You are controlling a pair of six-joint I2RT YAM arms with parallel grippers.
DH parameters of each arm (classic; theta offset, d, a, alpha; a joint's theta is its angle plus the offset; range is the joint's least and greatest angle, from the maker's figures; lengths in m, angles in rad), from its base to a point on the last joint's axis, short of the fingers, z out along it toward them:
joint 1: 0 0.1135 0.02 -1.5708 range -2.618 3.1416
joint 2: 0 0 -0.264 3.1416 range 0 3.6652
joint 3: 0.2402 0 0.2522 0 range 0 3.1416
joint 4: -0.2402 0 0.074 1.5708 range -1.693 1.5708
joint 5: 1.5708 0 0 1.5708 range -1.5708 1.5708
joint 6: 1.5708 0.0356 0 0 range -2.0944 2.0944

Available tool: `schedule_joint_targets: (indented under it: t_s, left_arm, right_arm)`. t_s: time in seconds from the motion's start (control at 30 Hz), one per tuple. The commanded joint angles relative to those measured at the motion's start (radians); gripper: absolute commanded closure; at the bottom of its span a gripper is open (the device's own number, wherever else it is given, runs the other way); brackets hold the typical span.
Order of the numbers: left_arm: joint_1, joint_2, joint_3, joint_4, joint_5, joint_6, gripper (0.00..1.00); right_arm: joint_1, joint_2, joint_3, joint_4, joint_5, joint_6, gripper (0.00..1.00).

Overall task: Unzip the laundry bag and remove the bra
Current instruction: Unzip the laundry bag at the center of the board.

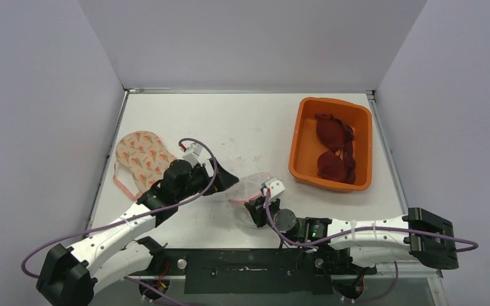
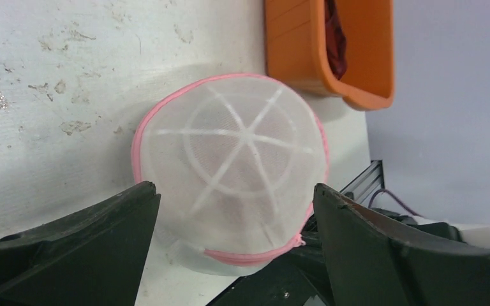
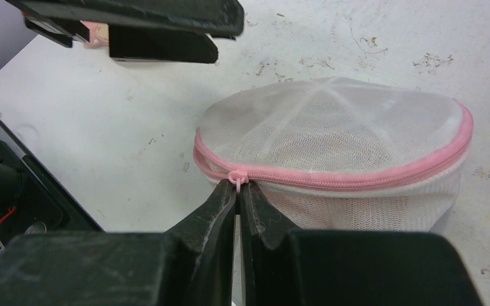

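Observation:
The laundry bag (image 1: 255, 187) is a round white mesh pod with a pink zipper, lying mid-table; it also shows in the left wrist view (image 2: 230, 159) and the right wrist view (image 3: 332, 134). My right gripper (image 3: 238, 189) is shut on the pink zipper pull (image 3: 237, 177) at the bag's near side; the zipper looks closed. My left gripper (image 2: 236, 188) is open, its fingers in the air off the bag's left end, not touching it. From above, the left gripper (image 1: 228, 180) sits just left of the bag. What the bag holds cannot be told through the mesh.
A peach patterned bra (image 1: 141, 156) lies at the table's left edge behind the left arm. An orange bin (image 1: 296, 137) at the right holds a dark red bra (image 1: 334, 146); the bin also shows in the left wrist view (image 2: 357, 70).

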Motion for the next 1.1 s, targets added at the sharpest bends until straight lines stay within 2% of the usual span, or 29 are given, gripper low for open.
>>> schedule_joint_targets:
  t_s: [0.0,0.17,0.37,0.63,0.87,1.07]
  left_arm:
    - [-0.021,-0.095,-0.022,-0.067,-0.087,-0.156,0.1]
    - [-0.115,-0.116,-0.077,-0.028,-0.11,-0.364,0.13]
    - [-0.243,-0.185,-0.167,-0.044,-0.214,-0.594,0.15]
    - [-0.277,-0.237,-0.212,-0.02,-0.313,-0.732,0.17]
    - [-0.276,-0.119,-0.179,0.127,-0.328,-0.757,0.34]
    - [-0.277,-0.07,-0.176,0.17,-0.32,-0.761,0.56]
  right_arm:
    - [0.014,0.009,0.005,0.067,0.017,0.022,0.95]
    - [0.021,0.025,0.006,0.074,0.007,0.035,0.95]
    - [0.028,0.024,0.013,0.063,0.007,0.027,0.95]
    - [0.042,0.027,0.013,0.061,0.013,0.019,0.95]
    - [0.068,0.04,0.016,0.061,0.028,0.019,0.95]
    - [0.077,0.035,0.013,0.057,0.045,0.015,0.95]
